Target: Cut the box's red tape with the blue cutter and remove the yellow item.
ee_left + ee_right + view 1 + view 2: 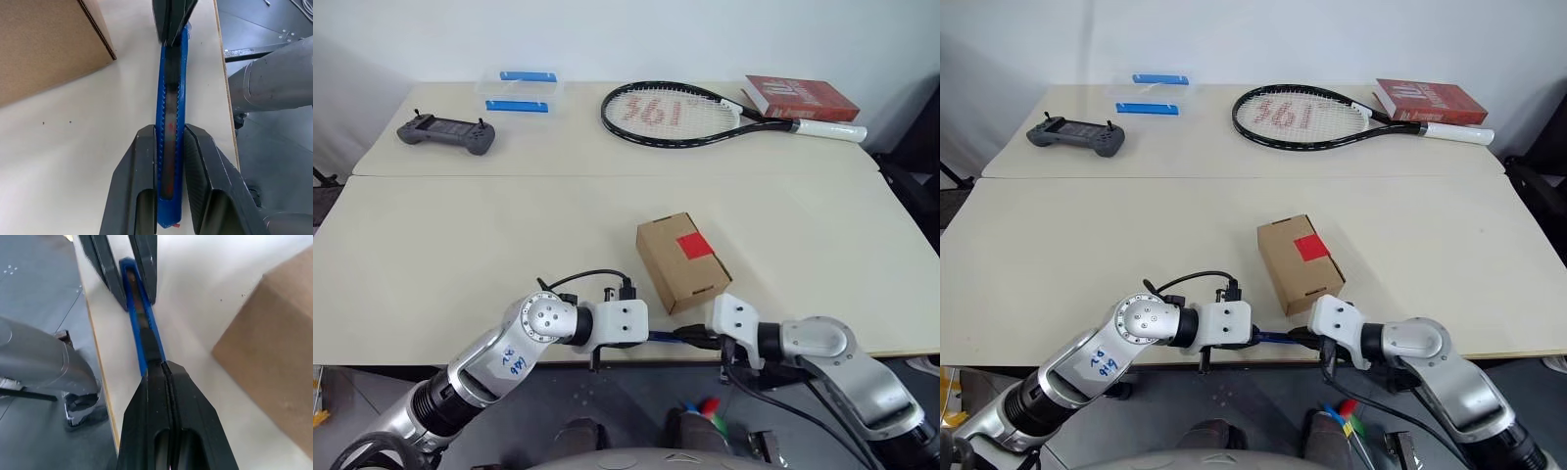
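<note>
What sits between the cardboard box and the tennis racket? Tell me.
Nothing. In the left eye view, the stretch from the box up to the racket is bare table, crossed only by the seam where the two tabletops meet.

On the far tabletop point(607, 157) a grey handheld controller point(446, 133) lies at the left, a clear container with blue clips point(520, 92) just beyond it; a tennis racket point(695, 116) stretches rightward, its white handle beside a red book point(801, 97)

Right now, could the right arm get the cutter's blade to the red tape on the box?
Probably yes: the box sits close by, red tape facing up, uncovered. But both grippers, left gripper included, hold the blue cutter.
</note>
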`<state>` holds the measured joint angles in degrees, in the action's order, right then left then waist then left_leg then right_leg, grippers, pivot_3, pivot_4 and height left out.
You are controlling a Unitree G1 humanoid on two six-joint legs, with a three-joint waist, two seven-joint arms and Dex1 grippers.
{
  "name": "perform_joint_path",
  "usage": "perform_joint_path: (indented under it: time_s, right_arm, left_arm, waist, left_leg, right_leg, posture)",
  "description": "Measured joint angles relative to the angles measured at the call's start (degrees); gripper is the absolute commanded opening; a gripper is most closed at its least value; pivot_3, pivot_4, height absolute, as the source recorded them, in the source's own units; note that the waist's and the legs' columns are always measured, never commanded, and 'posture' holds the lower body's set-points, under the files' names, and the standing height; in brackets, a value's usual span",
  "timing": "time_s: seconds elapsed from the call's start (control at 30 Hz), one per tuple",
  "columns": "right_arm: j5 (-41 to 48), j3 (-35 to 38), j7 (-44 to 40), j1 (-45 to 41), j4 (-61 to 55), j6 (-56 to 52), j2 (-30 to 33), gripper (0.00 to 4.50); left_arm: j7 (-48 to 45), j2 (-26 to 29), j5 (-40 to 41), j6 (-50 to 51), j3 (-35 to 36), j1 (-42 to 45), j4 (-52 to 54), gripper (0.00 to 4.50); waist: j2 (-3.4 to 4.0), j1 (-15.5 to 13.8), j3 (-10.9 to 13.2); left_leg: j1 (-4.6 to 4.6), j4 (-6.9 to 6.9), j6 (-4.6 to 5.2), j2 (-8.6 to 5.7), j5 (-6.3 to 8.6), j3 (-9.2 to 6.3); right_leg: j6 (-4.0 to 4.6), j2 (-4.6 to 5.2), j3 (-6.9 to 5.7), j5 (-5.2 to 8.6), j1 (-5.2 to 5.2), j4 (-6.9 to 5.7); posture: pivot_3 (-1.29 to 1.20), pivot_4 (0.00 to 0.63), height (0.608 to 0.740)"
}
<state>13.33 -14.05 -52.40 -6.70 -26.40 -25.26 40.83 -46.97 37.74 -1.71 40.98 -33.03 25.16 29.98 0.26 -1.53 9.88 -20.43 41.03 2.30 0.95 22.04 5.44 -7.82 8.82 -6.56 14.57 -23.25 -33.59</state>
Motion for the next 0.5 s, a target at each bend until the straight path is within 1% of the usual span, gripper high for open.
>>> perform_joint_path:
  time_s: [0.13,0.23,0.4,0.5]
  right_arm:
    - [-0.8,-2.8,0.9,-2.5,1.3,-0.9,-3.7,0.00]
    - [-1.3,-4.1,1.4,-3.7,2.0,-1.2,-5.2,0.00]
    - [-1.4,-4.6,1.4,-3.8,2.0,-1.0,-5.9,0.00]
    - [0.2,-3.3,1.2,-2.0,1.4,-1.4,-5.8,0.00]
  left_arm:
    - [0.0,-0.6,-0.2,0.3,0.1,0.0,-0.1,0.41]
    - [0.0,-0.8,-0.3,0.5,0.2,0.0,-0.2,0.41]
    - [0.0,-1.0,-0.3,1.1,0.3,0.0,-0.1,0.41]
    - [0.0,-1.3,-0.3,1.0,0.5,-0.2,-0.2,0.41]
  waist:
    - [0.00,0.0,0.0]
    - [0.00,0.0,0.0]
    - [0.01,0.0,0.0]
    - [0.01,-0.1,0.0]
  left_leg:
    - [-0.01,0.00,0.01,-0.04,0.00,-0.01]
    - [-0.02,0.00,0.02,-0.06,0.01,-0.03]
    - [-0.01,-0.01,0.02,-0.06,0.01,-0.02]
    - [-0.03,-0.02,0.03,-0.06,0.03,-0.05]
  right_leg:
    - [0.00,0.11,-0.03,0.00,0.00,0.01]
    - [0.00,0.19,-0.06,0.00,0.00,-0.01]
    - [0.00,0.18,-0.17,0.00,0.00,-0.01]
    - [0.00,0.20,-0.18,0.00,0.00,-0.01]
  posture:
    - [0.00,0.150,0.740]
    - [0.00,0.150,0.740]
    - [0.00,0.150,0.740]
    - [0.00,0.150,0.740]
